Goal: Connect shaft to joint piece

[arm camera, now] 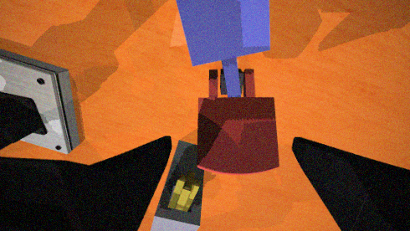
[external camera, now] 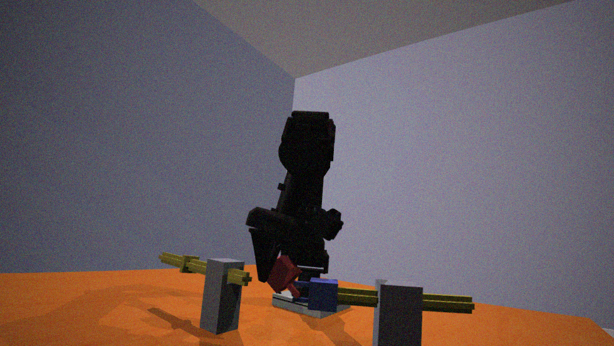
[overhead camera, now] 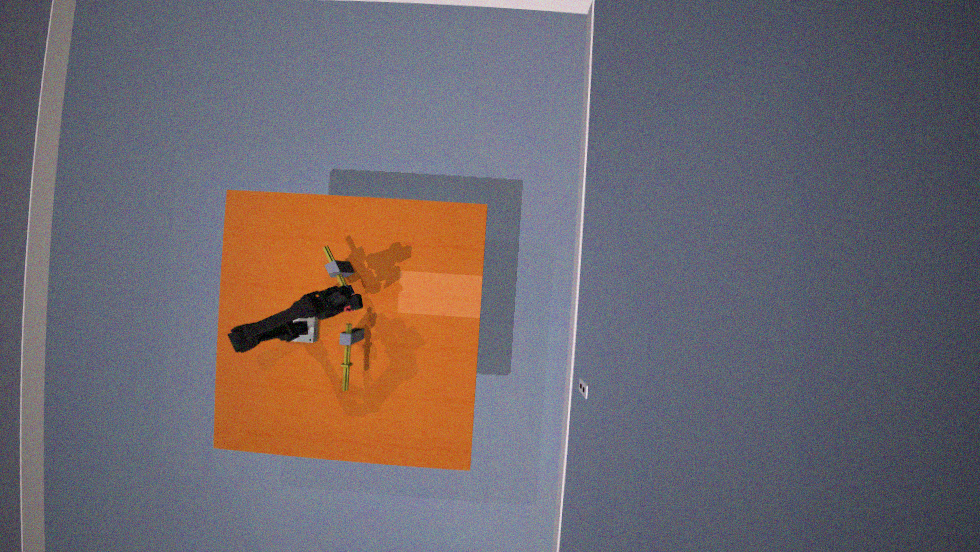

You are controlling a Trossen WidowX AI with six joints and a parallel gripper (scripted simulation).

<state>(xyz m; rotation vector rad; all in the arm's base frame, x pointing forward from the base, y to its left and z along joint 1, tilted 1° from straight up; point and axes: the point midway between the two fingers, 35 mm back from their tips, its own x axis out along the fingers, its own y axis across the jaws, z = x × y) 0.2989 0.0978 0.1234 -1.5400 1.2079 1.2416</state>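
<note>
The red joint piece is tilted upward on its hinges at the blue part on the first shaft. Its opening is not visible. The first block carries that shaft. My gripper is open; in the wrist view its fingertips stand on either side of the red piece, with gaps. One finger is hidden in the exterior view. The yellow second shaft lies through the second block, its end apart from the red piece.
The second shaft has a yellow collar on the far side of its block. The arm's pale base plate is close to both shafts. All stand on the orange table.
</note>
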